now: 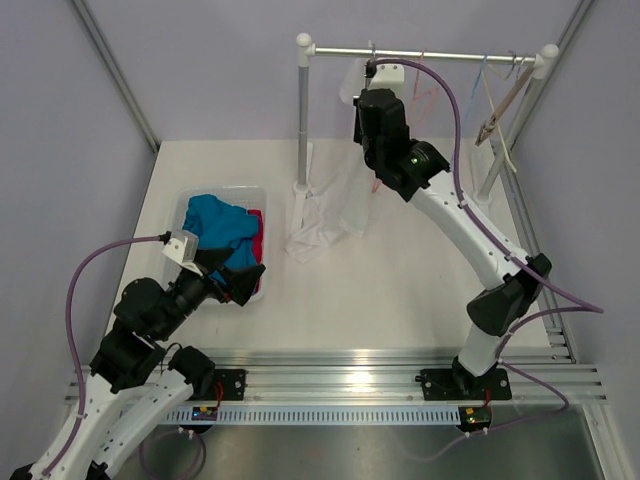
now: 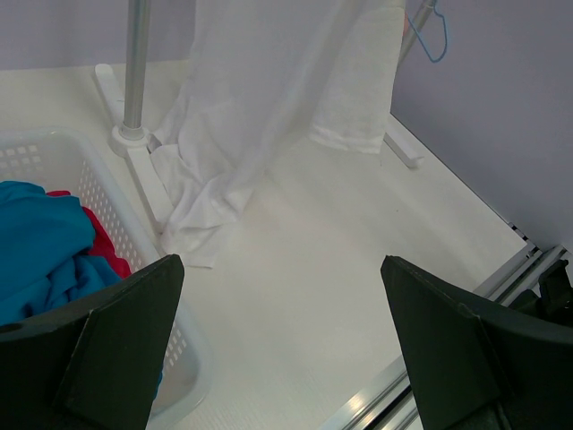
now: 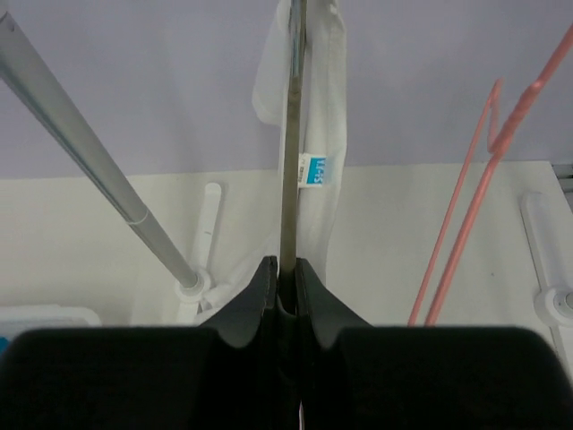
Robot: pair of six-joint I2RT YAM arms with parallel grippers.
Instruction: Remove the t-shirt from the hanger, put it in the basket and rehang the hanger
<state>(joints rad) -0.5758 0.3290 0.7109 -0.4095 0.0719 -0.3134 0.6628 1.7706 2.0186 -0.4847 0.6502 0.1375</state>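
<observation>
At the far side of the table [image 1: 420, 280], toward 12 o'clock in the overhead view, the white t-shirt [image 1: 322, 232] is hung from the rail [image 1: 450, 52]. Its long axis is seen to run down from the rail, and its lower part is pooled on the table toward 7 o'clock, beside the foot of the rack post.

In the right wrist view, a thin grey strip is seen running straight up to 12 o'clock from the fingertips. It is judged to be the hanger [image 3: 291, 134] seen edge-on, and the t-shirt [image 3: 329, 81] and its label are draped around its upper part. The right gripper [image 3: 288, 269] is pinched closed on this strip, so the garment lies directly ahead of and above the jaws. A pink hanger [image 3: 466, 206] is hung apart at 2 o'clock.

The right gripper [image 1: 373, 78] is therefore much the nearer, being raised to the rail itself. The left gripper [image 1: 245, 285] is held wide open and empty, at 8 o'clock, well above the basket [image 1: 185, 205] of coloured clothes. From the left wrist camera the t-shirt [image 2: 269, 90] is seen well apart at 12 o'clock.

With the hanger held, the cloth would probably have to be drawn down along its hanging axis.
</observation>
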